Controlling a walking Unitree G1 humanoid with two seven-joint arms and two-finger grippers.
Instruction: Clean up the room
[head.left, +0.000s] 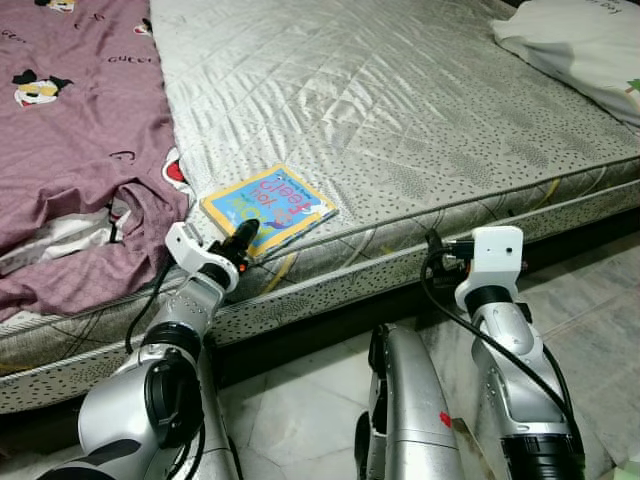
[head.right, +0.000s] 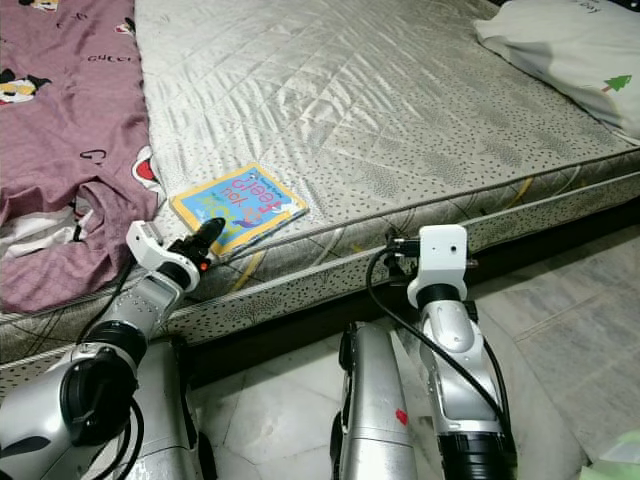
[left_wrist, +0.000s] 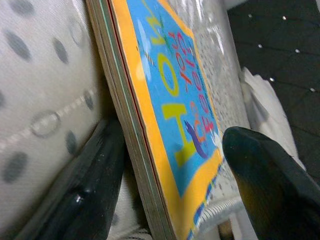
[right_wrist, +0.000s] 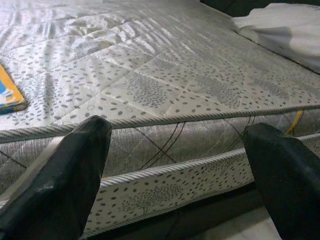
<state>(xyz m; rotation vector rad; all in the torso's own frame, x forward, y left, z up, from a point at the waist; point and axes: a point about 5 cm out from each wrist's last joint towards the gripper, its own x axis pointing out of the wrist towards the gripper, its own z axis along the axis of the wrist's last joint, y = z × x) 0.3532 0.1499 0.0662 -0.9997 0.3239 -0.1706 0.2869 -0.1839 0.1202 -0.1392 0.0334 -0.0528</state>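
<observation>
Left eye view is showing me the bed's bare quilted mattress (head.left: 400, 110) spreading across most of what is in front of me, with a purple printed sheet (head.left: 70, 150) bunching up along my left side and a white pillow (head.left: 585, 45) sitting at the far right corner. A marble floor (head.left: 590, 300) is running under my arms.

The thing I am going for is the thin blue and yellow picture book (head.left: 268, 207), lying flat near the mattress's front edge, just beside the rumpled sheet. My left hand (head.left: 243, 238) is reaching its near corner with fingers spread. In the left wrist view one finger (left_wrist: 85, 185) is pressing down into the padding beside the book's edge while the other (left_wrist: 270, 175) is hanging over the cover, so the book is sitting between them, not yet pinched.

My right hand (right_wrist: 175, 165) is hanging spread and empty in front of the mattress's side, apart from everything.

What I am worrying about, as a judgement: the lower finger is sinking into soft quilting instead of sliding under the book, so closing could pinch only the cover or a few pages and let the book flap open or slip. Pushing forward could also just be shoving the book away across the slick fabric, or snagging the sheet beside it.
</observation>
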